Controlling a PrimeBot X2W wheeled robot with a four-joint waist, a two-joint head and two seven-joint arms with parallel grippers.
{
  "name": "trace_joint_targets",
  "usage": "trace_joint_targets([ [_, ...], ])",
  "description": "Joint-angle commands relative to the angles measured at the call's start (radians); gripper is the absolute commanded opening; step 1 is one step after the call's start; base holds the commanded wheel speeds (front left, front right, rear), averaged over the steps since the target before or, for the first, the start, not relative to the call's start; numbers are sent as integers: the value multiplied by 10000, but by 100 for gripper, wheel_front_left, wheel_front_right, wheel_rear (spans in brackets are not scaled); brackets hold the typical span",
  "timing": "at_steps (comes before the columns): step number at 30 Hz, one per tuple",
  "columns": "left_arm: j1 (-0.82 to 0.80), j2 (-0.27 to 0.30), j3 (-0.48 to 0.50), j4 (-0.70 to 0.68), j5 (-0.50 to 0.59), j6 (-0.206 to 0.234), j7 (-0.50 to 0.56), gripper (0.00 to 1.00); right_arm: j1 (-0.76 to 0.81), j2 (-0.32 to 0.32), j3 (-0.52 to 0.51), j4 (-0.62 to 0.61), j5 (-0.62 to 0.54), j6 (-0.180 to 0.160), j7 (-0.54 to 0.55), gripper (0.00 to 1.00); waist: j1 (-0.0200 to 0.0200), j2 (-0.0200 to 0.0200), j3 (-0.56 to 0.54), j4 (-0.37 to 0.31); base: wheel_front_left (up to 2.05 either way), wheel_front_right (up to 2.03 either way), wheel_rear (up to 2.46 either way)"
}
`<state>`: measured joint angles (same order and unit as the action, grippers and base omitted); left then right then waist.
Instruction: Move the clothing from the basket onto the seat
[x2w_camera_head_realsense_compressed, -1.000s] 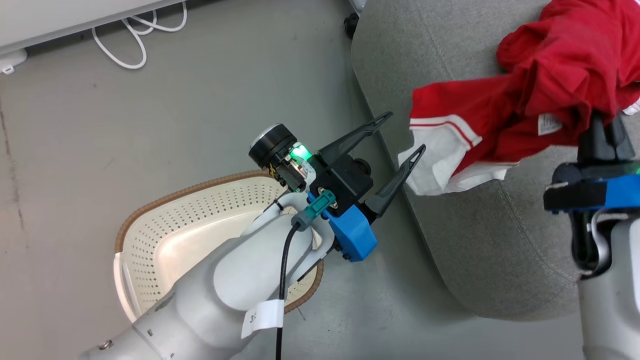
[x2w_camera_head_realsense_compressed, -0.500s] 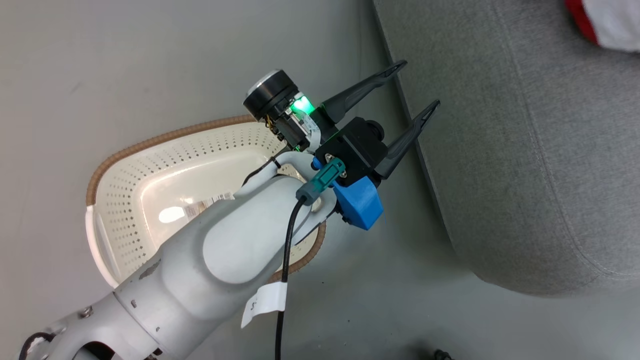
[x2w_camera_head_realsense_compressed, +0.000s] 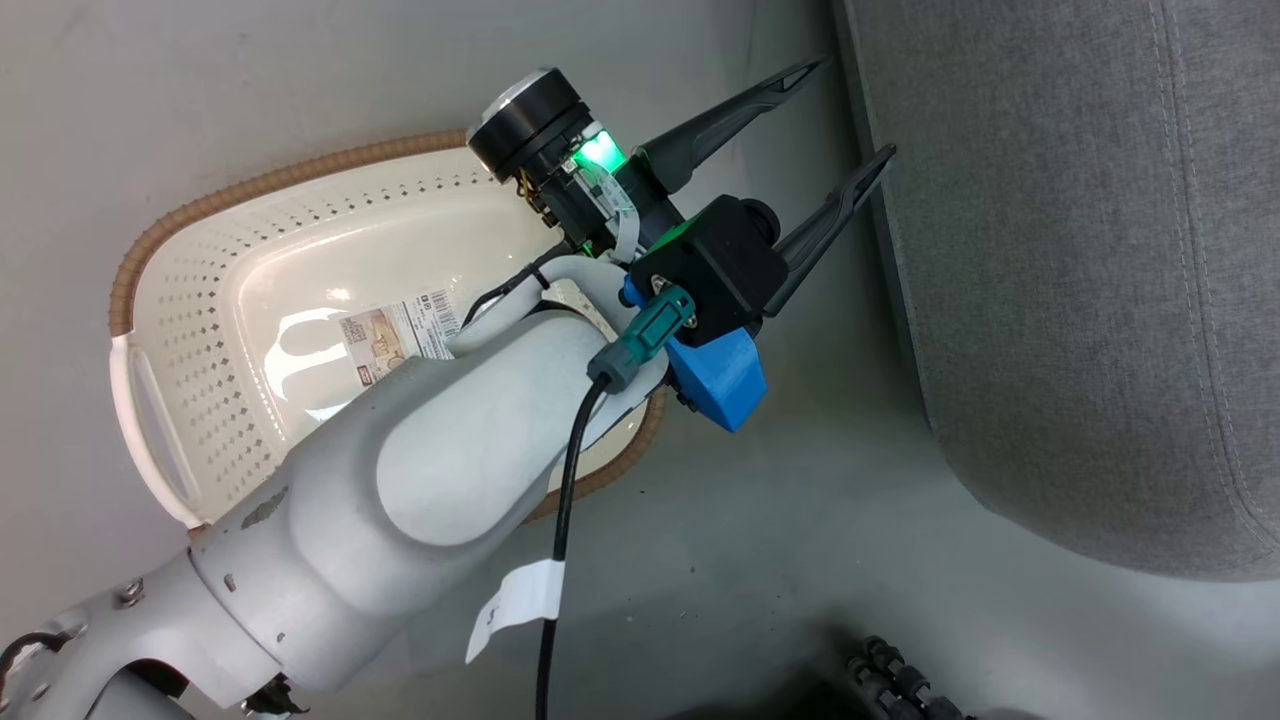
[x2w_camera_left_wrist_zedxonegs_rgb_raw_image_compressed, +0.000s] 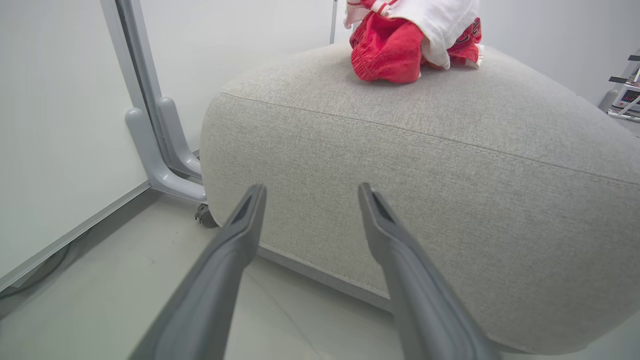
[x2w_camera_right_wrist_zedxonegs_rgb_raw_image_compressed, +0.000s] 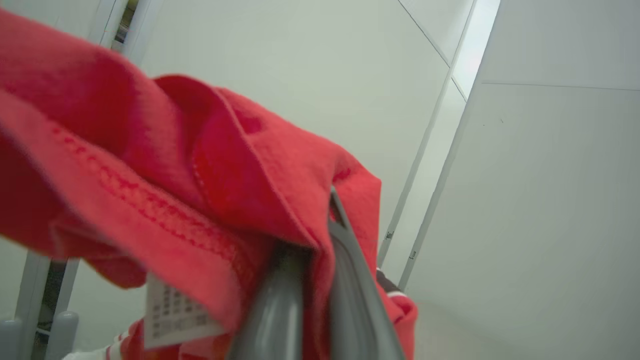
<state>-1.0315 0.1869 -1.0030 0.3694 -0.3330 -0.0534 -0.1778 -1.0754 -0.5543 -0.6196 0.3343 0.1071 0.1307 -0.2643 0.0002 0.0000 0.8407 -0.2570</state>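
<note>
Right end effector (x2w_camera_right_wrist_zedxonegs_rgb_raw_image_compressed: 310, 235) pinches red clothing (x2w_camera_right_wrist_zedxonegs_rgb_raw_image_compressed: 165, 170); another heap (x2w_camera_left_wrist_zedxonegs_rgb_raw_image_compressed: 390, 55) rests on the seat (x2w_camera_left_wrist_zedxonegs_rgb_raw_image_compressed: 425, 165). Left end effector (x2w_camera_head_realsense_compressed: 855, 108), spread, hovers between basket (x2w_camera_head_realsense_compressed: 190, 330) and seat; the basket looks empty, though the arm (x2w_camera_head_realsense_compressed: 450, 470) hides part. Lower the clothing well inboard before releasing

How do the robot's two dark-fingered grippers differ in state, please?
The left gripper is open and empty, while the right gripper is shut on red fabric clothing. The left faces the side of the grey woven seat; the right faces pale wall panels. Both have long dark fingers.
</note>
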Motion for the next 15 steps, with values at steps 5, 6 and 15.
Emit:
trace_joint_targets([
  [5, -199, 174, -16, -192, 20, 40, 70, 100, 702, 571, 103, 705, -467, 1, -3, 0, -2, 0, 259, -37, 0, 0, 0],
  [6, -224, 178, -19, -222, 12, 46, 89, 100, 842, 679, 123, 816, -556, 1, -3, 0, -2, 0, 296, -25, 0, 0, 0],
  [15, -281, 234, -56, -362, -40, 123, 133, 100, 1545, 1624, -14, 1983, -837, 1, -1, 0, -2, 0, 458, 111, 0, 0, 0],
])
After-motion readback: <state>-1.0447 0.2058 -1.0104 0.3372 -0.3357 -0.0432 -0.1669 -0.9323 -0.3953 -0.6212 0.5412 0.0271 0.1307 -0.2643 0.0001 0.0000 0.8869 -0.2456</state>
